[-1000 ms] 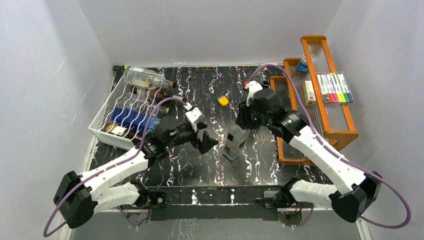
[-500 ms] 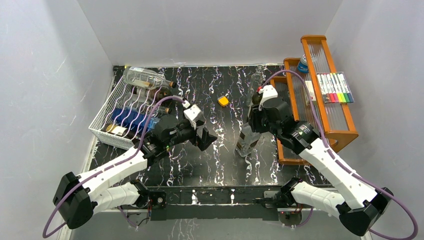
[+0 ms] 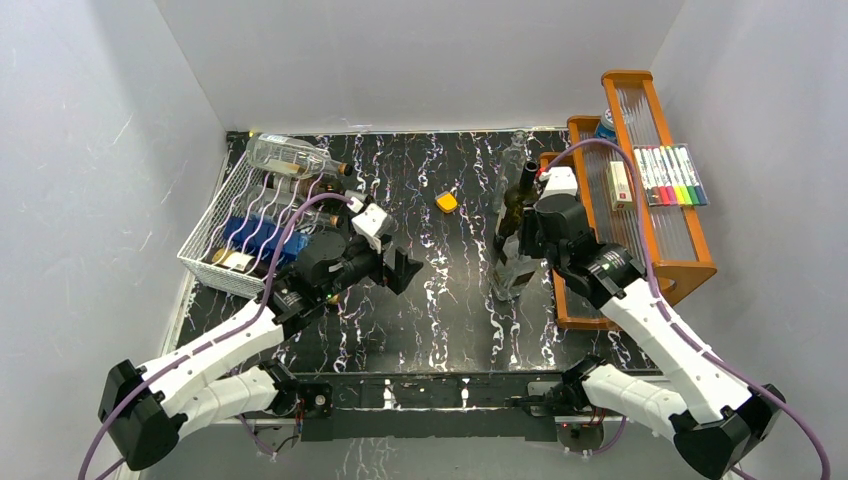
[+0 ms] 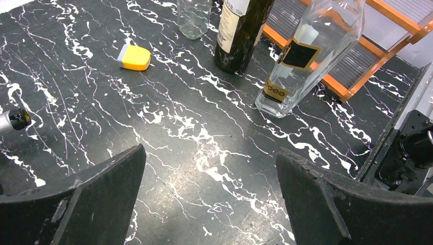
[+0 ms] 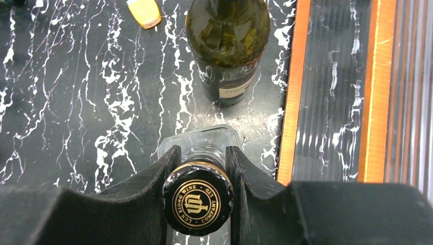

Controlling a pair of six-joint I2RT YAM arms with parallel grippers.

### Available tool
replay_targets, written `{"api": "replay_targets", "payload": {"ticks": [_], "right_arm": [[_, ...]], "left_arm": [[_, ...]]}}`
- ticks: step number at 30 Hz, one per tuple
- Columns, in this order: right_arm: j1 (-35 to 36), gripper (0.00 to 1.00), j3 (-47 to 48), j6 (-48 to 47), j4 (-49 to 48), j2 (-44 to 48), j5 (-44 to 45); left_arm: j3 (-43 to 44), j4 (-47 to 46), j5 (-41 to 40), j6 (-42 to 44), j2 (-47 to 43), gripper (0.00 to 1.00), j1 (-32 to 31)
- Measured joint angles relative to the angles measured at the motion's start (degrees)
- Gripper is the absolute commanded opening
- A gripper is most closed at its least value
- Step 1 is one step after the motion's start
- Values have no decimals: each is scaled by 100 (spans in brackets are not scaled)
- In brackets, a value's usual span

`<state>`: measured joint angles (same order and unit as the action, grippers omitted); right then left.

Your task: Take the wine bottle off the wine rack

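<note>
The white wire wine rack [image 3: 232,222] stands at the far left and holds several lying bottles, among them a clear one [image 3: 292,157] and a blue one [image 3: 262,240]. My right gripper [image 3: 527,240] is shut on the black-capped neck [image 5: 198,196] of a clear square wine bottle [image 3: 510,278]. The bottle leans with its base at the table, next to the orange shelf. It also shows in the left wrist view [image 4: 311,56]. My left gripper [image 3: 405,270] is open and empty over the table's middle [image 4: 212,173], right of the rack.
A dark wine bottle [image 3: 515,205] [image 5: 228,46] stands just behind the held bottle, with a clear glass bottle [image 3: 515,152] further back. A yellow block [image 3: 446,202] lies mid-table. The orange tiered shelf [image 3: 640,230] with markers [image 3: 670,175] stands at the right.
My right gripper has carried the clear bottle to the right, up beside the dark bottle and the orange shelf. My left gripper has drawn back a little to the left.
</note>
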<state>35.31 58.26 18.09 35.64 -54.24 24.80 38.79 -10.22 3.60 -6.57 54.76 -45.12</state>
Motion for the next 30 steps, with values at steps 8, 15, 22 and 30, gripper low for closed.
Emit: {"api": "replay_targets", "payload": {"ticks": [8, 15, 22, 30], "right_arm": [[-238, 0, 2, -22, -170, -140, 282], [-306, 16, -144, -116, -474, -136, 304], [-310, 57, -195, -258, -581, -96, 144], [-313, 81, -304, -243, -557, -101, -4]], "left_arm": [[28, 164, -186, 15, -96, 98, 0], [63, 177, -299, 11, -39, 98, 0], [116, 181, -361, 11, 52, 98, 2], [219, 179, -382, -9, 133, 98, 2]]}}
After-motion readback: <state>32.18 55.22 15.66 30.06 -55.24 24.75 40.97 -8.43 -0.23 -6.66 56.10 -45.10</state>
